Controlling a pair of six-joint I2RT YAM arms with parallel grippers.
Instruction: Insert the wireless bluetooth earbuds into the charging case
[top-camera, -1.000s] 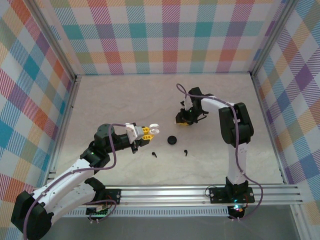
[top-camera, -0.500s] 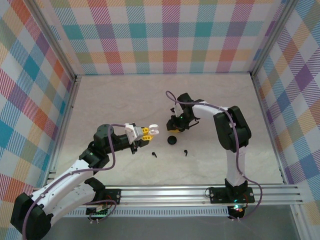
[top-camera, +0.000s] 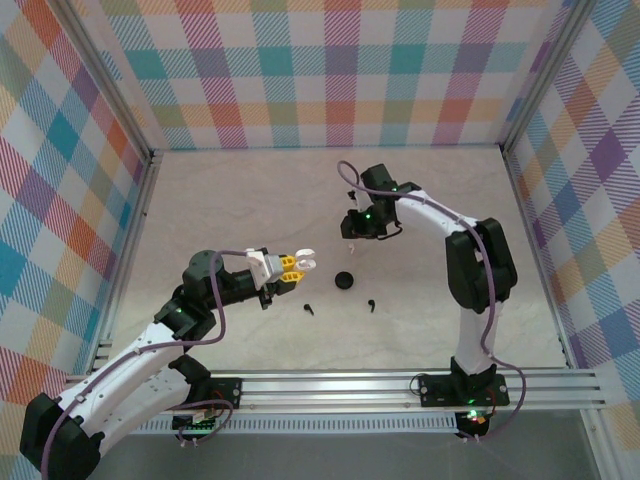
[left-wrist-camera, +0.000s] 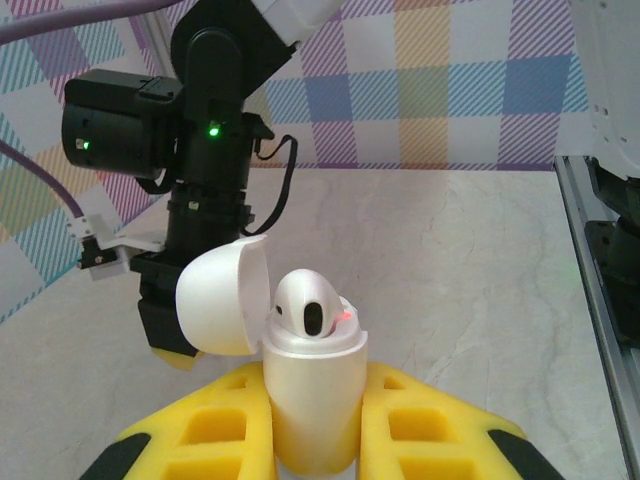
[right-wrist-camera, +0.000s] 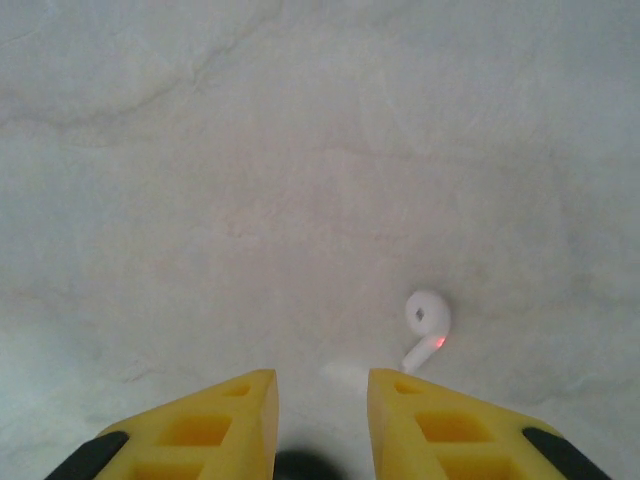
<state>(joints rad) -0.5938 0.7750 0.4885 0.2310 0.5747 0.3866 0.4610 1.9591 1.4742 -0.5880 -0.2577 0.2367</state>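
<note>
One white earbud (left-wrist-camera: 312, 312) in open charging case (left-wrist-camera: 312, 395) clamped by left gripper (top-camera: 298, 264); right gripper (right-wrist-camera: 322, 400) apart, lower frame, near second earbud (right-wrist-camera: 428, 318).

The charging case (left-wrist-camera: 312, 390) runs off the bottom edge.

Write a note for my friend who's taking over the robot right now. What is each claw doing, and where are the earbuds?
Left gripper: shut on the white charging case, lid flipped open.
Right gripper: open and empty, low over the table, beside the loose white earbud.
Done: the seated white earbud is in the white charging case.
Left: put the loose white earbud in too. A black earbud and a second black earbud lie on the table near the black case, neither inside it.
</note>
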